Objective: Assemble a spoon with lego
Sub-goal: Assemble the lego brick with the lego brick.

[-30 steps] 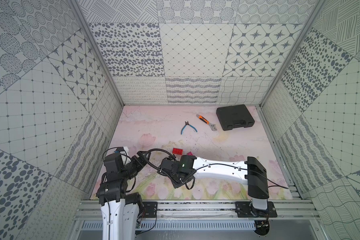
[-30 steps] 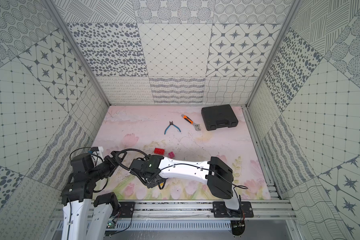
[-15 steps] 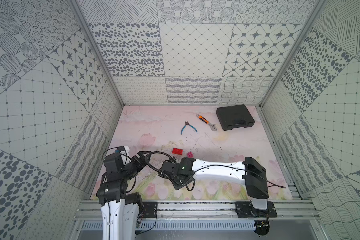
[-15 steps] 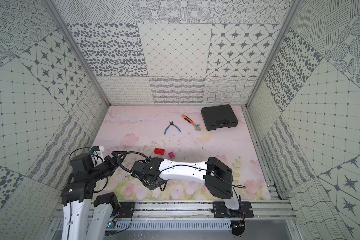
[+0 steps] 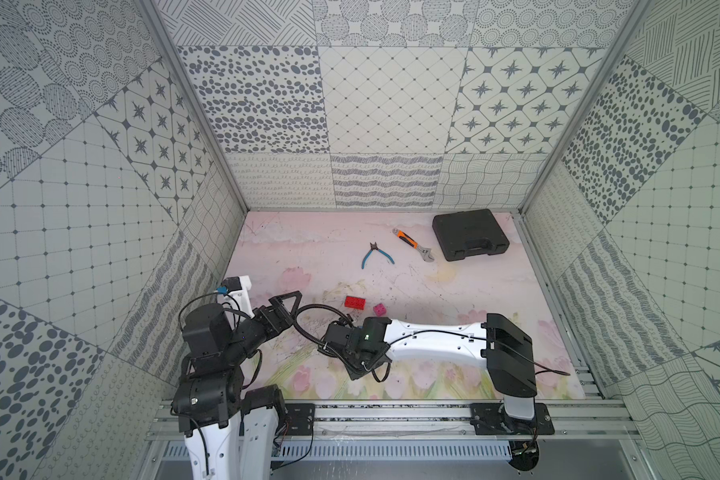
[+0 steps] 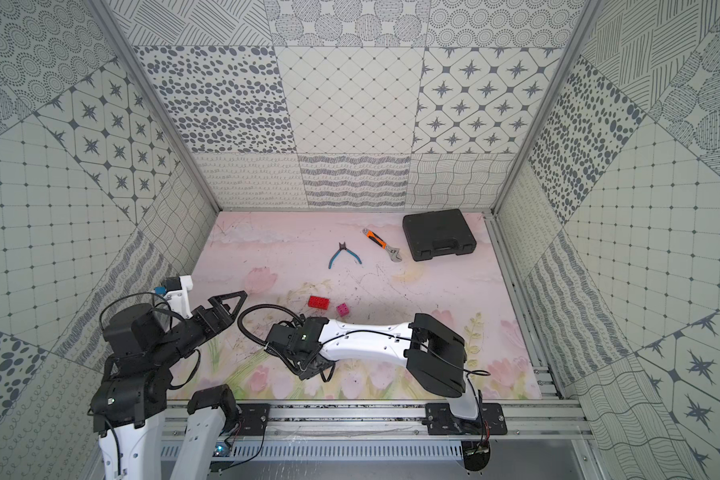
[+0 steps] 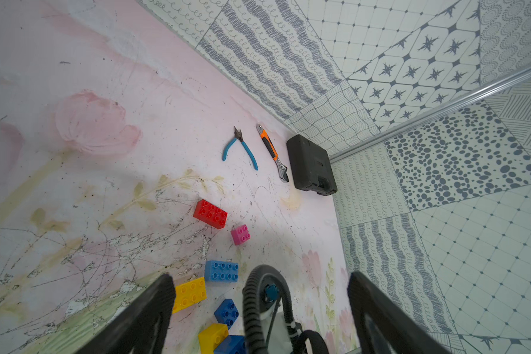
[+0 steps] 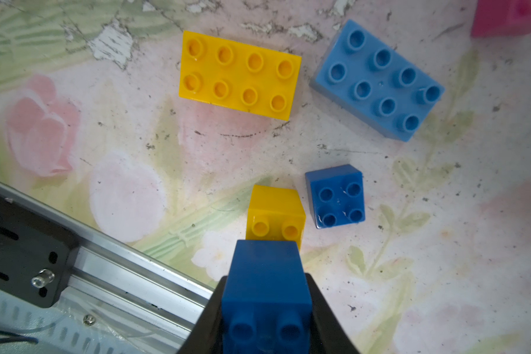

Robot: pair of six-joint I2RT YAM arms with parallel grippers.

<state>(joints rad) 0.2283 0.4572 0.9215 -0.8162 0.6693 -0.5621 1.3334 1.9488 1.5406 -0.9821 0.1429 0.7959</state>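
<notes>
**Right jaws clamping, left jaws gaping**

The right jaws are clamping a dark blue brick (image 8: 265, 275) touching a yellow square (image 8: 275, 211), near the light blue brick (image 8: 377, 79). The left jaws are gaping wide, holding nothing. A yellow oblong (image 8: 239, 75) and blue square (image 8: 336, 196) are lying beside the light blue brick; a red brick (image 7: 210, 214) and pink brick (image 7: 240, 234) are lying near it.

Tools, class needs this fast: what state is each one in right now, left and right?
Left tool: open, holding nothing.
Right tool: shut on a dark blue brick.
</notes>
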